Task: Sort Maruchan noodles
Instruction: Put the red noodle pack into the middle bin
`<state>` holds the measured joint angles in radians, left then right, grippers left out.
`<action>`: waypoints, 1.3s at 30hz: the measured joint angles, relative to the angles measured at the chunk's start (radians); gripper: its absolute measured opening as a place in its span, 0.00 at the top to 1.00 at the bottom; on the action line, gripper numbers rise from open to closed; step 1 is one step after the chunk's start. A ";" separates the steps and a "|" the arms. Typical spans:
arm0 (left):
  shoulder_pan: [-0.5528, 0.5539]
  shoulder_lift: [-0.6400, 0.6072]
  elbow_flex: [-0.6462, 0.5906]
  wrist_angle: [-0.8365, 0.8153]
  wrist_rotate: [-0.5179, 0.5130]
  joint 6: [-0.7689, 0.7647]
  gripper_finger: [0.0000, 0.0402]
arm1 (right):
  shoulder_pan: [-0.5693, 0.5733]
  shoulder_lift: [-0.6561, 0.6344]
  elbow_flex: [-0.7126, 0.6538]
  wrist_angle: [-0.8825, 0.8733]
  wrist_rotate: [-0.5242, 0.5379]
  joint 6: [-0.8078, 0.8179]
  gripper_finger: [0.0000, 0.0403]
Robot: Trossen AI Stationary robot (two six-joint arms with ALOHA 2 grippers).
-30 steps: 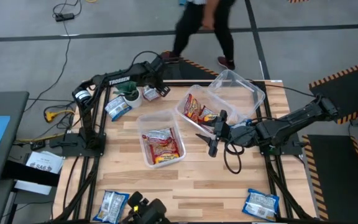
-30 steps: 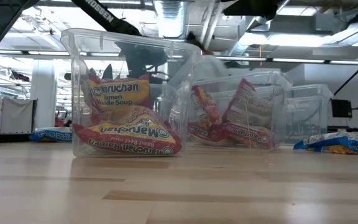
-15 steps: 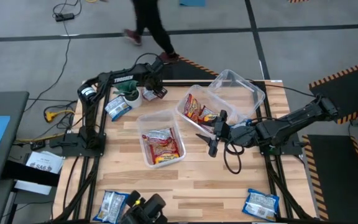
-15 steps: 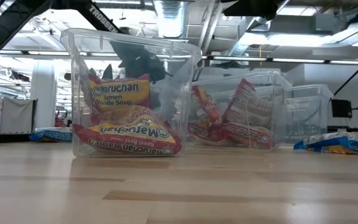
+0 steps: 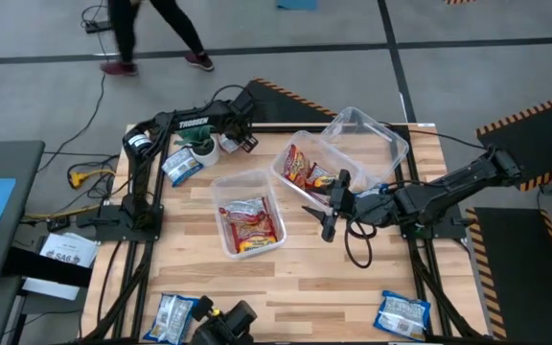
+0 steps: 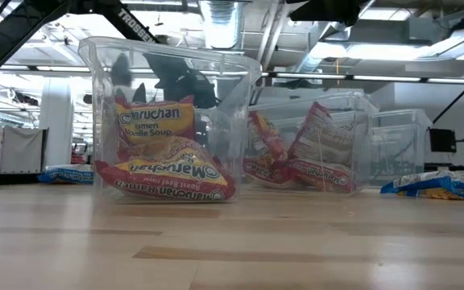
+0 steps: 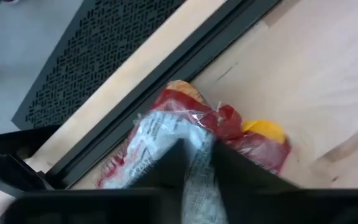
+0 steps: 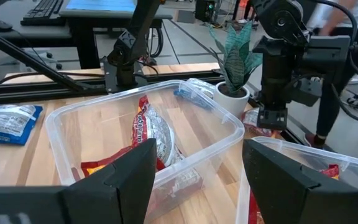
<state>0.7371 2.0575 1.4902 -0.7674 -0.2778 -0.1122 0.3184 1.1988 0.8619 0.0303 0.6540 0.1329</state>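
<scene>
high view: the left tool (image 5: 245, 142) sits at the upper left of the worktop (image 5: 305, 278), down on a red packet (image 5: 250, 141) beside the potted plant (image 5: 200, 142). the right tool (image 5: 328, 208) hangs right of centre, fingers spread wide and holding nothing, near the middle tub (image 5: 300, 163), which has red-orange noodle packets (image 5: 300, 170) in it. the front tub (image 5: 248, 211) at centre holds red-and-silver packets (image 5: 250, 223). an empty tub (image 5: 364, 137) lies at the upper right. blue-and-white packets lie at upper left (image 5: 181, 167), lower left (image 5: 172, 317) and lower right (image 5: 403, 313). a person (image 5: 151, 29) walks across the floor at the top left.

low view: the front tub (image 6: 171, 121) stands left of centre with the yellow-and-red maruchan packets (image 6: 163, 165) leaning inside; the middle tub (image 6: 308, 145) with its packets is right of it. blue packets lie at far left (image 6: 67, 173) and far right (image 6: 435, 185).

left wrist view: the left tool's two dark fingers (image 7: 166, 168) are pinched nearly together on the crinkly edge of the red packet (image 7: 197, 134), which lies on the worktop (image 7: 316, 74) next to its dark edge rail.

right wrist view: the right tool's fingers (image 8: 129, 171) stand wide apart, empty, before the front tub (image 8: 142, 143); the left tool (image 8: 272, 118) is at the upper right by the plant (image 8: 233, 59).
</scene>
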 joint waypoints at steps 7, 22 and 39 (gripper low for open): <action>-0.014 -0.015 0.002 -0.011 -0.008 0.022 0.99 | 0.000 0.000 0.000 0.000 0.000 0.007 0.35; -0.085 -0.171 -0.003 -0.012 0.091 0.022 1.00 | 0.000 0.000 0.000 0.000 0.000 0.017 0.35; -0.154 -0.307 -0.001 0.016 0.090 0.023 1.00 | 0.000 0.000 0.000 0.000 0.000 0.017 0.35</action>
<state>0.5827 1.7505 1.4891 -0.7517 -0.1883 -0.0891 0.3187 1.1988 0.8619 0.0303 0.6544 0.1501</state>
